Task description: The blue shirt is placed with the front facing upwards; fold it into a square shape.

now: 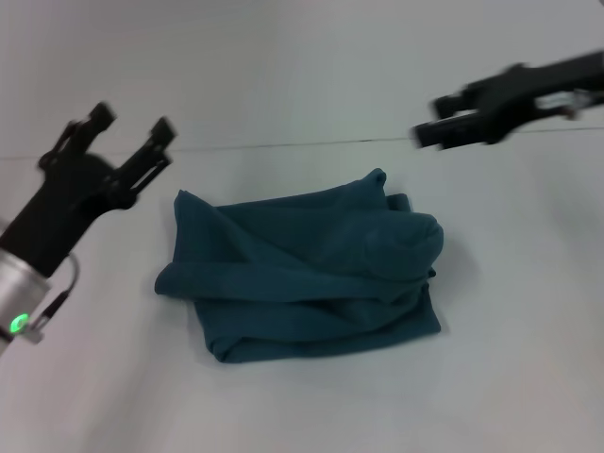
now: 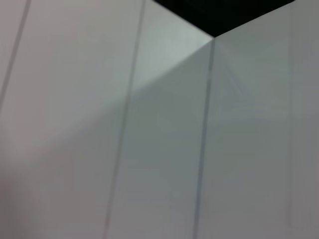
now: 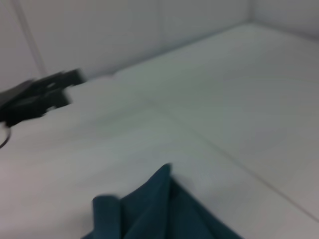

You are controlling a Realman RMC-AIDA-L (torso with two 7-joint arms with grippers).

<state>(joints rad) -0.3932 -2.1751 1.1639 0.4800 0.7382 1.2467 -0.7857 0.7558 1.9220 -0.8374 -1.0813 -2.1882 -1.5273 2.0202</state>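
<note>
Your blue shirt (image 1: pixel 307 276) lies folded into a rumpled, roughly square bundle at the centre of the white bench (image 1: pixel 302 94). Your left hand (image 1: pixel 127 142) hovers at the frame's left, fingers spread, just beside the shirt's upper-left corner. Your right hand (image 1: pixel 427 121) hangs at upper right, apart from the shirt; its fingers are partly open.

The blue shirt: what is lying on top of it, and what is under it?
Nothing lies on the blue shirt; both end effectors are off it, left and right. It rests on the white table. Its inner folded layers are covered.
</note>
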